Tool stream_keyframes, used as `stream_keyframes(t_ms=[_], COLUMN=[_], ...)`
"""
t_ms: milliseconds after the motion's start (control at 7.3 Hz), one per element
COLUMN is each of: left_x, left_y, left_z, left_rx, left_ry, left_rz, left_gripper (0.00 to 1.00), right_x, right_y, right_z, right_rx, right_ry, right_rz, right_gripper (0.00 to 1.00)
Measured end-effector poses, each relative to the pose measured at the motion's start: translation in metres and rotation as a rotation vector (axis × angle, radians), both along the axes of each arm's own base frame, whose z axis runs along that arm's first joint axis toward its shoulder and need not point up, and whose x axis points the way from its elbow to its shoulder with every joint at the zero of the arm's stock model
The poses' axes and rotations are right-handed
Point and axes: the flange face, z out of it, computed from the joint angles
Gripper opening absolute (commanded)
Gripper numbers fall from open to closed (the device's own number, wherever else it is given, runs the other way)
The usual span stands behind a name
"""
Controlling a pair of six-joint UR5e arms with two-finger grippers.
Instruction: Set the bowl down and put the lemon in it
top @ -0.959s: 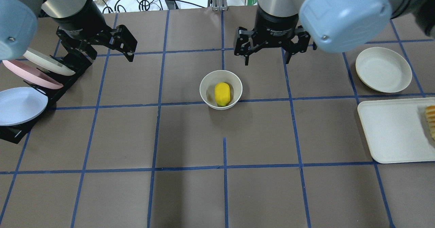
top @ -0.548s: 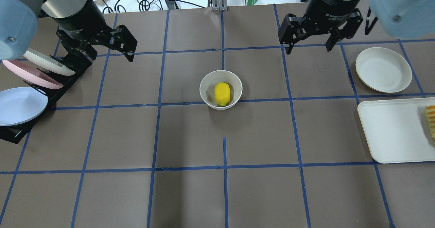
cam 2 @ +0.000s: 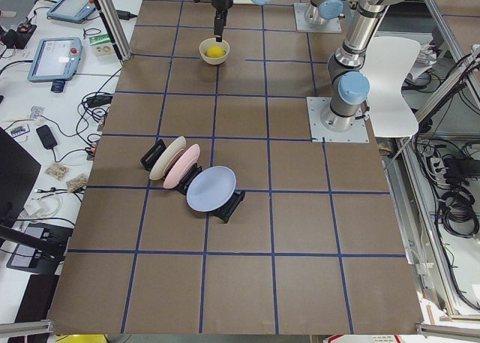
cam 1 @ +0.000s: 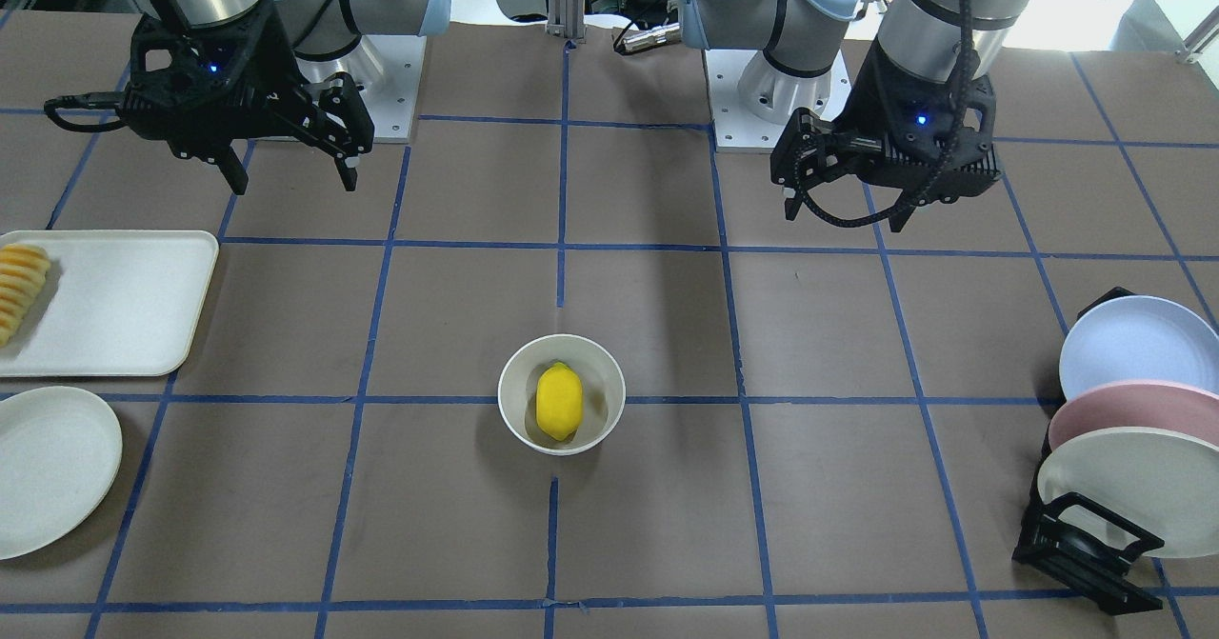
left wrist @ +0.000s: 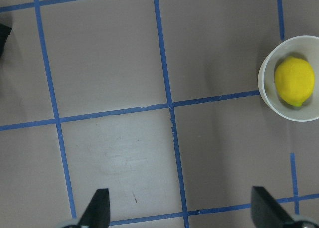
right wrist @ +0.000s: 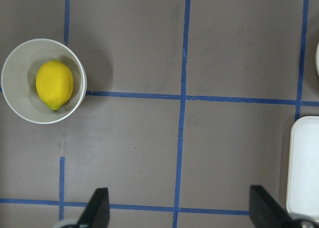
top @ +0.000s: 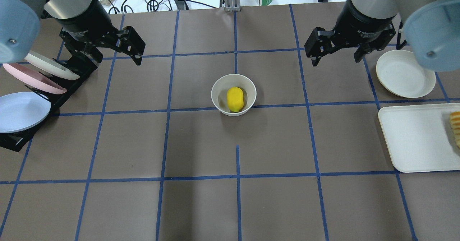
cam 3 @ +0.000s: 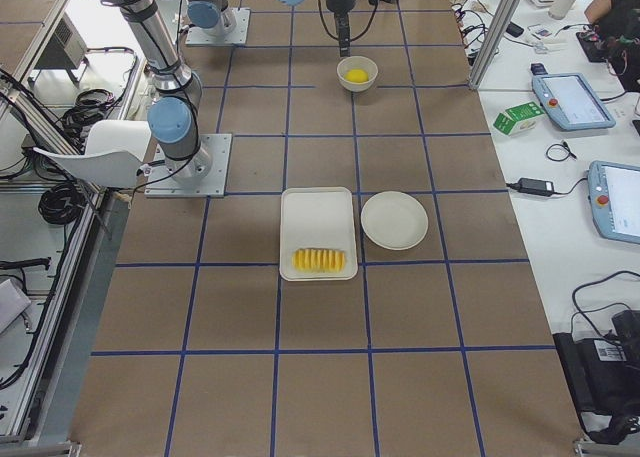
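Note:
The off-white bowl (top: 215, 93) stands upright at the table's middle, and the yellow lemon (top: 235, 99) lies inside it. Both also show in the front view, bowl (cam 1: 510, 399) and lemon (cam 1: 559, 402). My left gripper (top: 116, 56) is open and empty, up above the table to the bowl's far left. My right gripper (top: 336, 59) is open and empty, up and to the bowl's far right. The left wrist view has the bowl (left wrist: 265, 91) at its right edge. The right wrist view has it (right wrist: 11, 68) at its left.
A black rack with pastel plates (top: 36, 86) stands at the left edge under my left arm. A shallow cream plate (top: 405, 73) and a white tray (top: 413, 137) with a ridged bread roll (top: 455, 128) lie at the right.
My right gripper has swung from just behind the bowl over to the right, toward the cream plate, still open. The left arm, bowl and lemon have not moved.

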Motion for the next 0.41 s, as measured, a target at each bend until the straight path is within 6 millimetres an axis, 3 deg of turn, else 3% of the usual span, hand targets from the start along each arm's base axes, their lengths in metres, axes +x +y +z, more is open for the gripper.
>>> stream_keyframes(t_ms=[411], left_x=[-0.0001], left_y=[-0.0007], left_z=[0.0], left_rx=[0.0], left_ry=[-0.002], left_rz=[0.0], left_gripper=[1.0], right_x=[-0.0021], right_y=[-0.0006], right_z=[0.0022], right_rx=[-0.003], right_ry=[0.0], right_rz=[-0.004], right_gripper=[1.0])
